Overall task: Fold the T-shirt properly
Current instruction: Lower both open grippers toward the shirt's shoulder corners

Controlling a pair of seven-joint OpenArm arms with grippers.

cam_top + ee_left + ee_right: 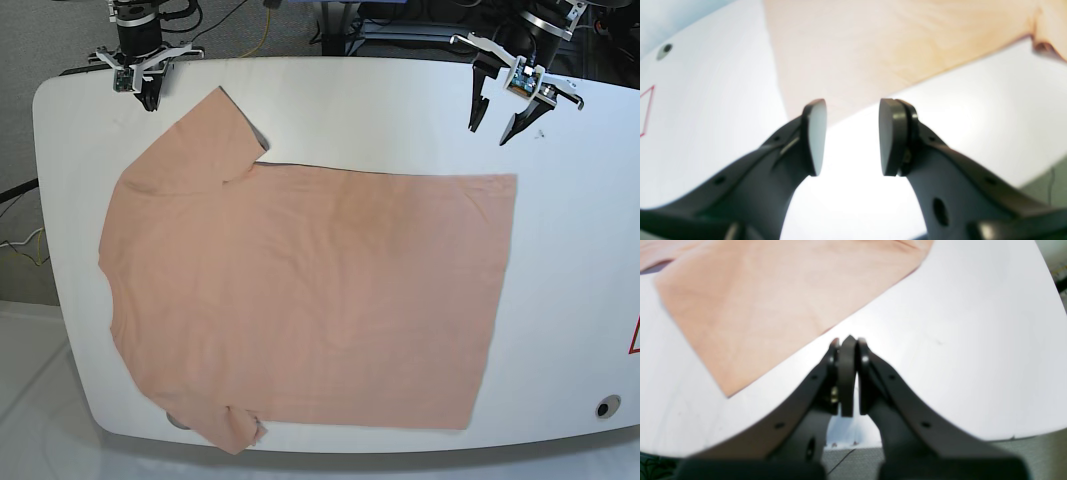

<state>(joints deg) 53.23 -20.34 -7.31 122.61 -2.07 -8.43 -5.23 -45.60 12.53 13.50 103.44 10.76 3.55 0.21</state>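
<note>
Both grippers hang above the white bench (560, 250). Left gripper (851, 136) has its jaws apart, holding nothing; right gripper (847, 373) is pressed together, empty. T-shirt (310, 300) lies flat below and between them.

Peach T-shirt (310, 300), spread flat, unfolded, on table
</note>
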